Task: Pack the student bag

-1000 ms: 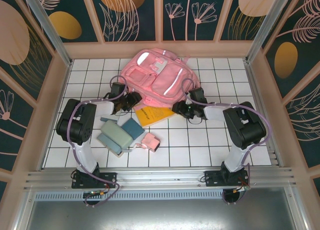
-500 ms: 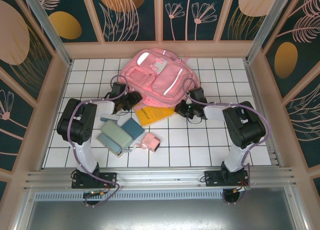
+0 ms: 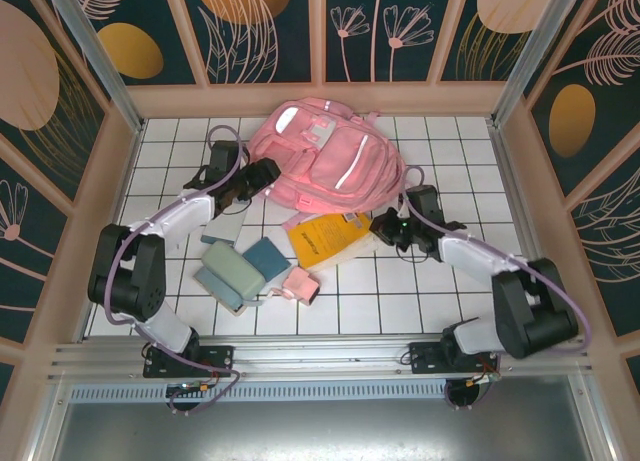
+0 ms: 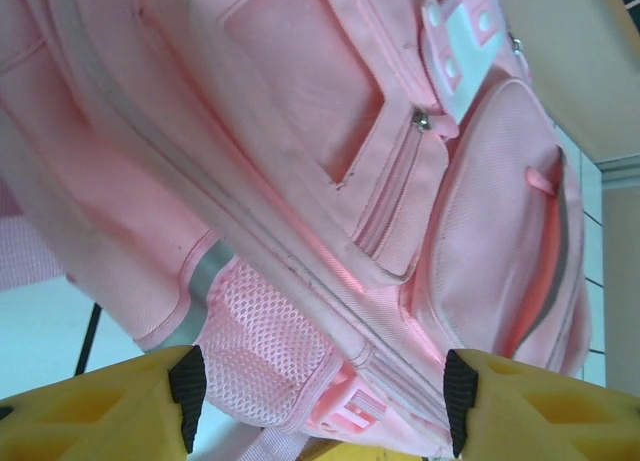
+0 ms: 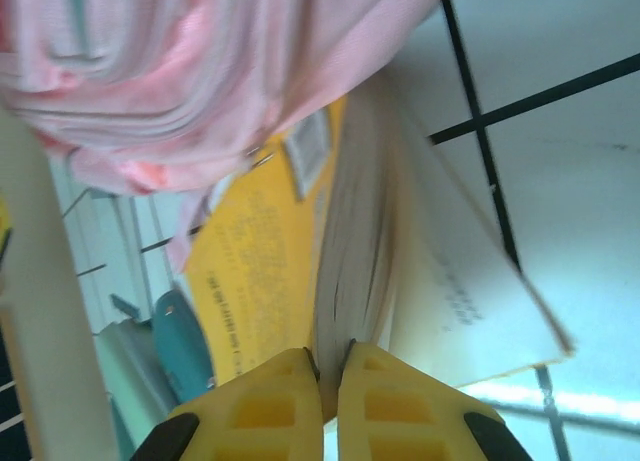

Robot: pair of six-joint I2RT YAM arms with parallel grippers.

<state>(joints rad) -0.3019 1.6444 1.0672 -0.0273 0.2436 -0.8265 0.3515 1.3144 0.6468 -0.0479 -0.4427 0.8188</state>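
The student bag (image 3: 325, 166), a big pink backpack with silvery strips, lies at the back middle of the white tiled table. My left gripper (image 3: 265, 173) is at the bag's left side. In the left wrist view it (image 4: 323, 401) stands open, with the bag's (image 4: 300, 131) mesh side pocket between its fingers and neither pad pressing on it. A yellow book (image 3: 328, 239) lies just in front of the bag, its far end under the bag's edge. My right gripper (image 5: 327, 366) is shut on the book's (image 5: 250, 271) right edge, pinching the cover and pages; from above it (image 3: 383, 226) sits right of the book.
A teal pouch (image 3: 268, 258), a grey-green case (image 3: 225, 271) and a small pink pouch (image 3: 300, 283) lie front left of the book. Wooden walls (image 3: 130, 161) close in the table on three sides. Open tiles lie to the front right.
My right gripper has shut on the yellow book and drawn it to the right and nearer. My left gripper has risen at the bag's left side and opened wider.
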